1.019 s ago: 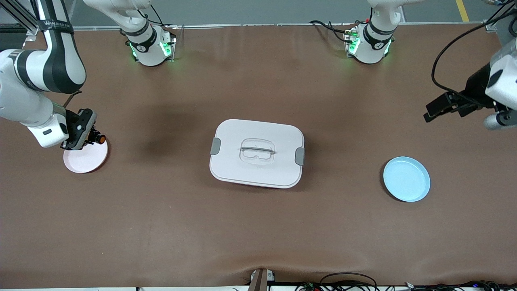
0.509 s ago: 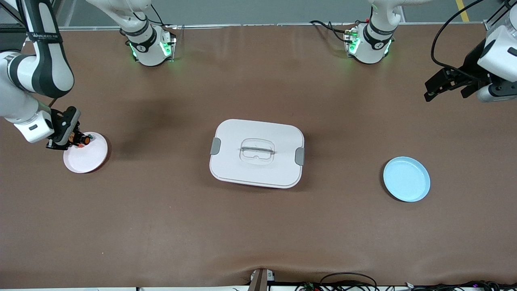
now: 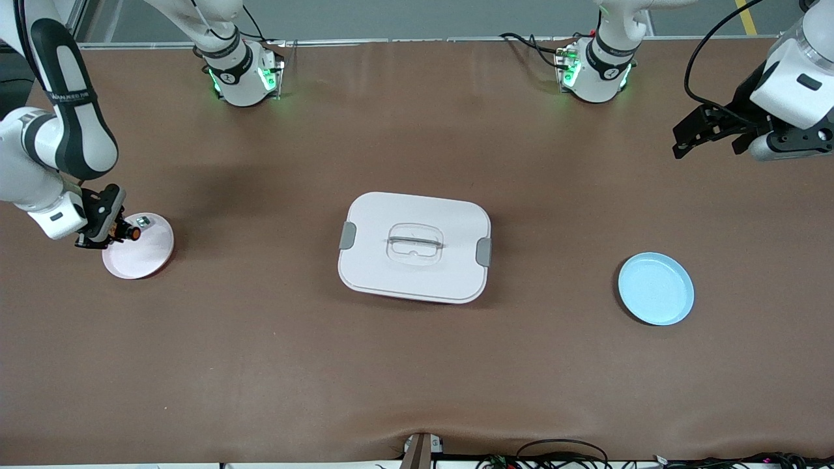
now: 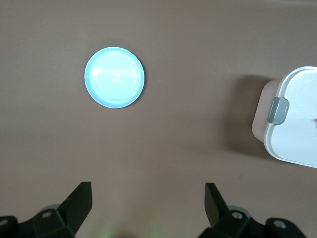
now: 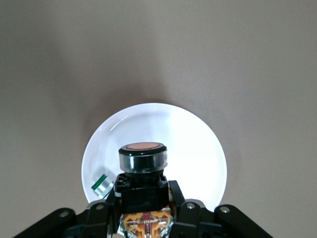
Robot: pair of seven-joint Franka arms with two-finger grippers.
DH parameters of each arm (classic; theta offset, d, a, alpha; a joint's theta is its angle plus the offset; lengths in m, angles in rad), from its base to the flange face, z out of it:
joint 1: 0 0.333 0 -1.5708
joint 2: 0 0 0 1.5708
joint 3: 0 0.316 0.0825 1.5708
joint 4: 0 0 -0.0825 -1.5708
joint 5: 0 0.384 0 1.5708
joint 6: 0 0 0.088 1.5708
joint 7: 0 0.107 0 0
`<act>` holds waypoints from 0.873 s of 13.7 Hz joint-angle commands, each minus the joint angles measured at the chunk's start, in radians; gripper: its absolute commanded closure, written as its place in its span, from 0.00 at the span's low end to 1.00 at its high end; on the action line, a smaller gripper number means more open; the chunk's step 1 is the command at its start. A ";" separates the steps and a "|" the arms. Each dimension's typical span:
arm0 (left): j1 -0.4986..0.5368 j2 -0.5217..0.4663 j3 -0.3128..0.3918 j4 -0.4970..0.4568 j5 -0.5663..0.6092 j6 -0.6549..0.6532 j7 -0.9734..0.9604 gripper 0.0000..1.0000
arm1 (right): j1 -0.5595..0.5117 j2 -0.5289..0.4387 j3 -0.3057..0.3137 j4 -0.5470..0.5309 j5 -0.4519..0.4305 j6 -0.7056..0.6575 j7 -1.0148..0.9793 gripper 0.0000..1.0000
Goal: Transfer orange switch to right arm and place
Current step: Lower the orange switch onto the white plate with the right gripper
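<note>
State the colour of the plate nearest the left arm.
Light blue plate; clearest in the left wrist view.

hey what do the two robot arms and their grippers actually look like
Both are glossy white jointed arms with black joint bands. The right arm carries small white lettering on a black band. Black cables loop along the left arm. The right gripper and left gripper are black, with angular jaws. Green lights glow at both bases.

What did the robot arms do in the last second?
The right gripper, shut on the orange switch, came down over the pink plate. The left gripper, fingers open, drew back toward the bases. The white box and blue plate stayed put.
</note>
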 commanded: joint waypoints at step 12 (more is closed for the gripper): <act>0.003 -0.017 -0.002 -0.006 0.016 -0.012 0.017 0.00 | -0.034 0.170 0.022 0.029 0.132 0.183 -0.174 1.00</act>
